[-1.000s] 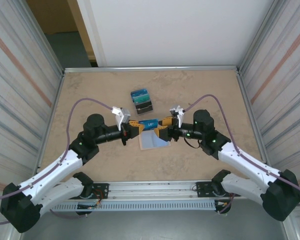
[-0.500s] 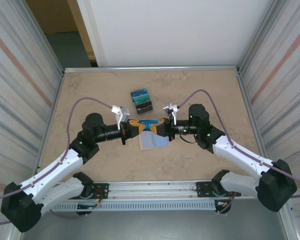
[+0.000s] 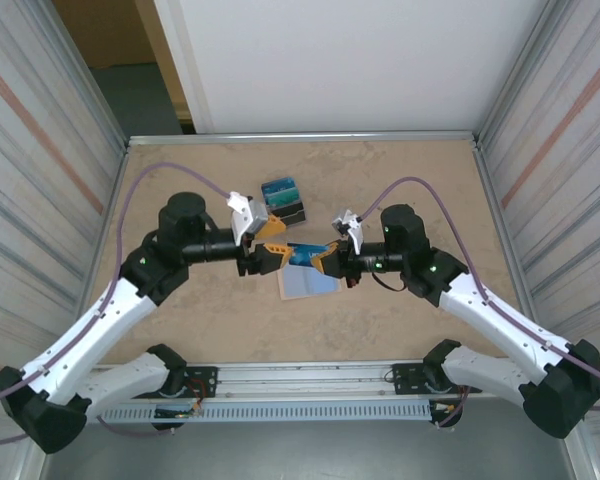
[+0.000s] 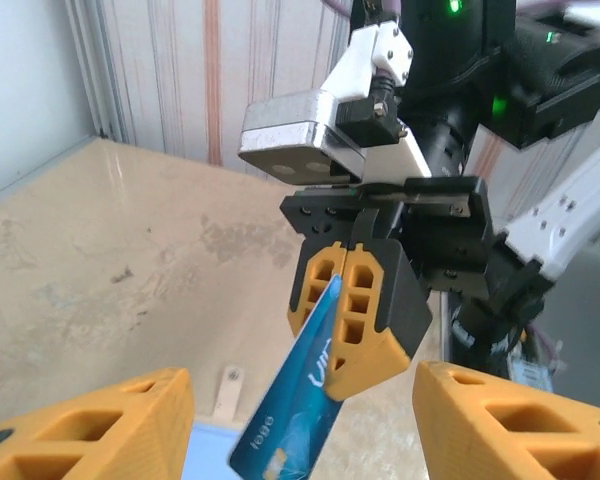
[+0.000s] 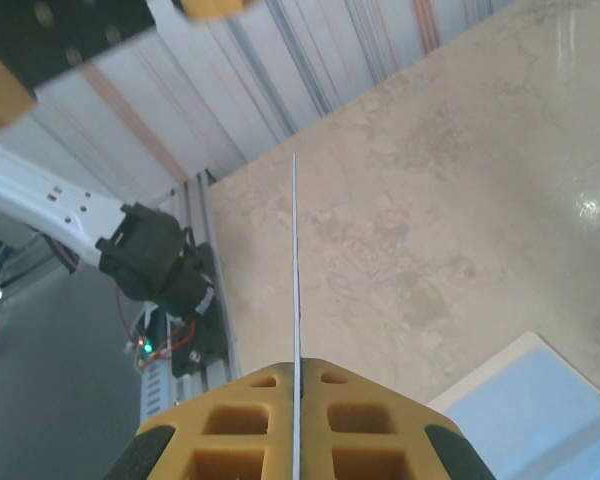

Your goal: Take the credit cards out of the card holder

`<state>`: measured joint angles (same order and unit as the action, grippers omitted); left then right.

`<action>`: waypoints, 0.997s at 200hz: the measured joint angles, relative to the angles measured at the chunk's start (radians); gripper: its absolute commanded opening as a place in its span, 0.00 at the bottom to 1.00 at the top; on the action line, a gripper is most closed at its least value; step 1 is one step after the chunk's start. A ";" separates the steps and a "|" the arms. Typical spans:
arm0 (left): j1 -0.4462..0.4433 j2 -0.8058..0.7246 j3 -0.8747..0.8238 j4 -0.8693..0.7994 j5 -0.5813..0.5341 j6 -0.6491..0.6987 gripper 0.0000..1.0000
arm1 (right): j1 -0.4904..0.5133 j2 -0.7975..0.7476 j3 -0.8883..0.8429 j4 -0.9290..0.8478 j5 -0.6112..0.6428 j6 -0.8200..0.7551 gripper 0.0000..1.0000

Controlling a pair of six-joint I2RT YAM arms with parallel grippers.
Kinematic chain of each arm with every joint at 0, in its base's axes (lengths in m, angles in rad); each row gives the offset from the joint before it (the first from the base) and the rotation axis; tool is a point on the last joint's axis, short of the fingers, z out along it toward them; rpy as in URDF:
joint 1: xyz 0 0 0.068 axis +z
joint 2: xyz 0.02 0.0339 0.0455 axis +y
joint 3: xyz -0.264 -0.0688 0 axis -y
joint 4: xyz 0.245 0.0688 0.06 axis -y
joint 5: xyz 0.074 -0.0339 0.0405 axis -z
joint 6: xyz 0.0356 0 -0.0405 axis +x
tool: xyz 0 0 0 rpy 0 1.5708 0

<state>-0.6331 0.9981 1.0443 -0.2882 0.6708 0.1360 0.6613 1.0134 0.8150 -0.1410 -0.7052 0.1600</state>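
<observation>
The blue card (image 4: 292, 405), thin, stiff, light and likely slick, is pinched at one end in the clenched right gripper (image 3: 325, 261) over the pale blue pad on the worktop (image 3: 410, 180); the left gripper (image 3: 269, 245), its jaws apart, would best take the free short edge.

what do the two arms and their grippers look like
The left arm and right arm have white links and black joint housings. A purple cable runs to each wrist. The left gripper and right gripper are black with orange fingers moulded in hollow cells, each under a white camera bracket. Small green lights glow on the right arm.
</observation>
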 measured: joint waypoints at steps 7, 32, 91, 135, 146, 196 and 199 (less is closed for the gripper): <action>-0.005 0.029 0.046 -0.052 -0.001 0.038 0.61 | 0.000 0.000 0.008 -0.027 -0.003 -0.014 0.00; -0.021 0.130 0.162 -0.200 0.003 0.146 0.59 | 0.007 0.000 0.026 -0.094 -0.010 -0.045 0.00; -0.076 0.314 0.326 -0.452 0.021 0.337 0.47 | 0.020 0.005 0.055 -0.169 -0.038 -0.094 0.00; -0.092 0.387 0.362 -0.537 0.045 0.402 0.44 | 0.023 0.018 0.060 -0.190 -0.052 -0.103 0.00; -0.094 0.399 0.363 -0.551 0.050 0.415 0.41 | 0.025 0.019 0.061 -0.193 -0.053 -0.107 0.00; -0.097 0.439 0.373 -0.600 0.085 0.448 0.00 | 0.024 0.043 0.069 -0.208 -0.041 -0.120 0.00; -0.097 0.439 0.373 -0.603 0.087 0.444 0.00 | 0.025 0.044 0.070 -0.208 -0.040 -0.120 0.00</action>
<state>-0.7296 1.4372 1.4178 -0.8913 0.7578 0.5804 0.6861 1.0573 0.8848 -0.3492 -0.7452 0.0399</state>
